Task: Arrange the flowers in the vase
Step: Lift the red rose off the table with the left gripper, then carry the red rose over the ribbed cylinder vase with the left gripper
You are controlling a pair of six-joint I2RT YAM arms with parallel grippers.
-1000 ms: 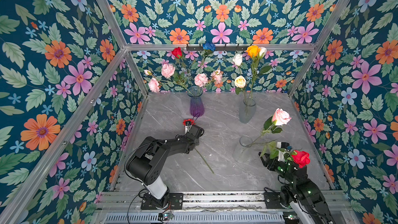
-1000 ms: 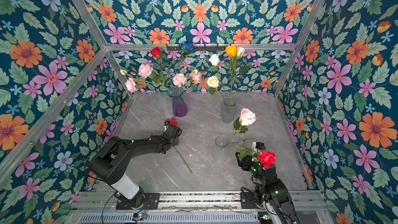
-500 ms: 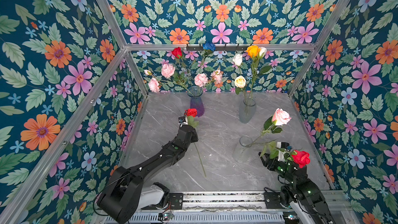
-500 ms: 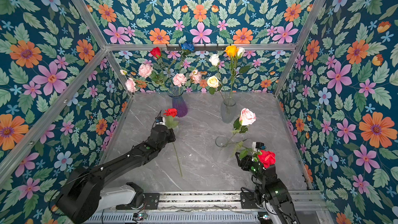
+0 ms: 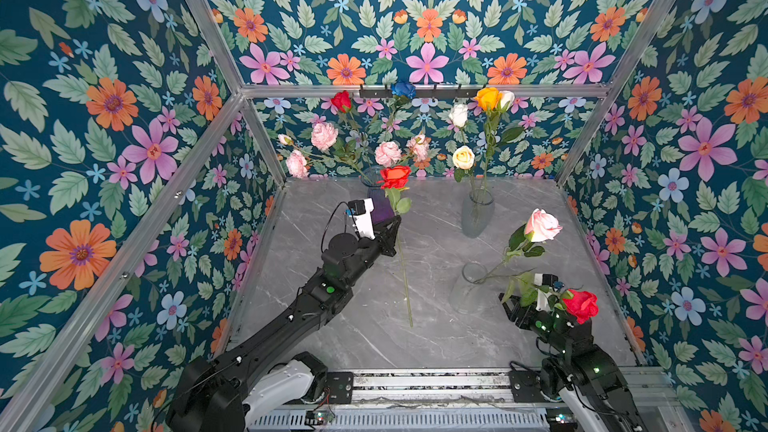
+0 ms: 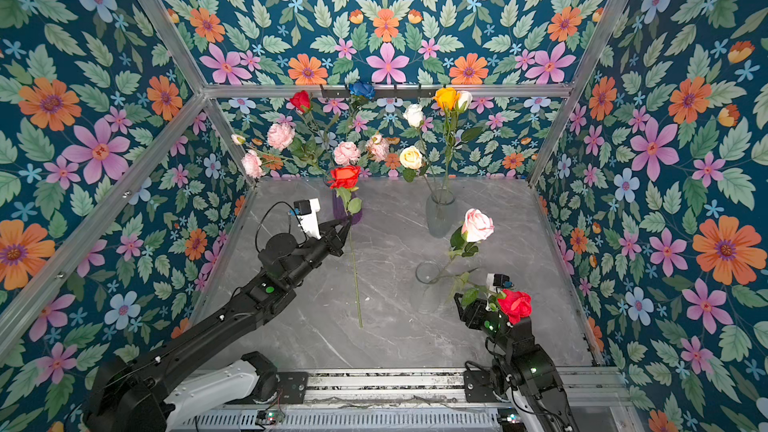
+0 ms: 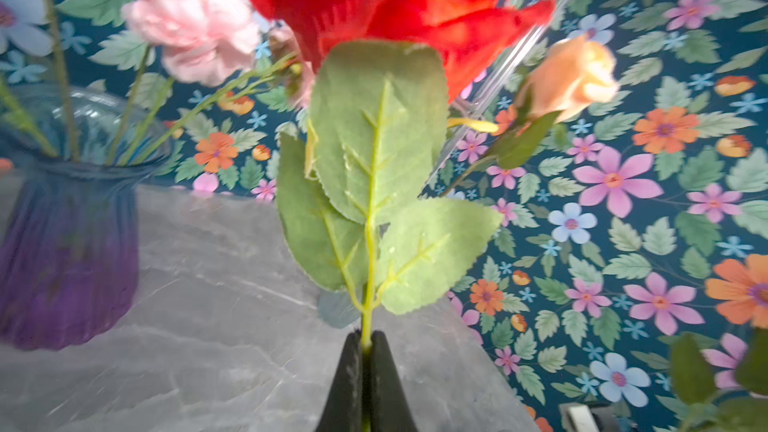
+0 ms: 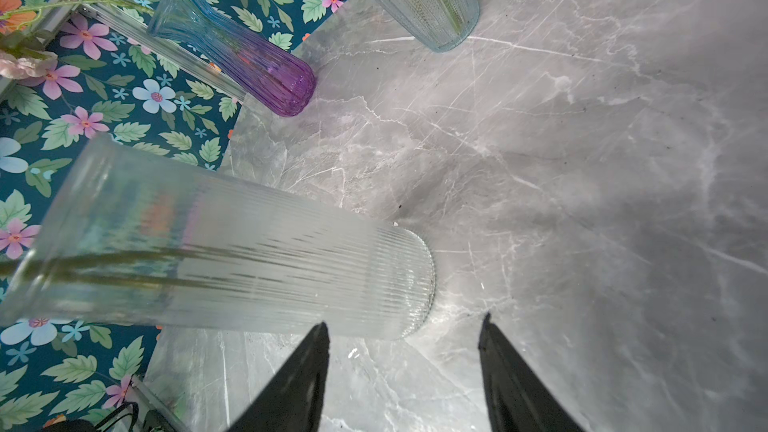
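Noted left gripper clenched on red rose by its green stem, just under the leaves. Found rose upright, bloom just beside purple vase of pink carnations, stem tail hanging toward marble tabletop. Logged right gripper released, jaws apart, holding nothing, near base of clear ribbed vase with pink rose. Spotted second red rose over right arm.

The left gripper clamped the green stem of a red rose, holding the bloom up before the purple vase; the long stem hung over the grey table.
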